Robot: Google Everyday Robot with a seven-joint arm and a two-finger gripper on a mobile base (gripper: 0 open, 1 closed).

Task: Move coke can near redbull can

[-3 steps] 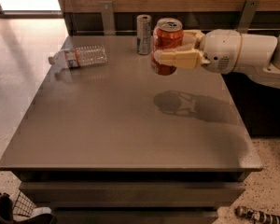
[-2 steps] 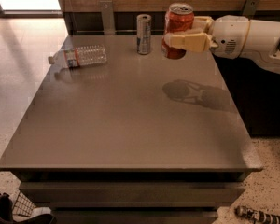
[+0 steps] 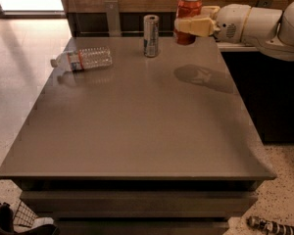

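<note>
The red coke can (image 3: 188,9) is held upright in the air above the table's far right part, its silver top showing. My gripper (image 3: 190,26) is shut on the coke can, its cream fingers (image 3: 196,26) wrapping across the can's lower half; the white arm reaches in from the right. The redbull can (image 3: 151,35), slim, silver with blue patches, stands upright on the grey table (image 3: 137,126) near the far edge, a short way left of the held can.
A clear plastic bottle (image 3: 83,59) with a red label lies on its side at the far left of the table. A dark counter runs behind the table and at its right. Small items lie on the floor at the front corners.
The gripper has kept the coke can at about the same height and carried it toward the far edge. Its shadow on the table has shifted with it. The redbull can and bottle have not moved.
</note>
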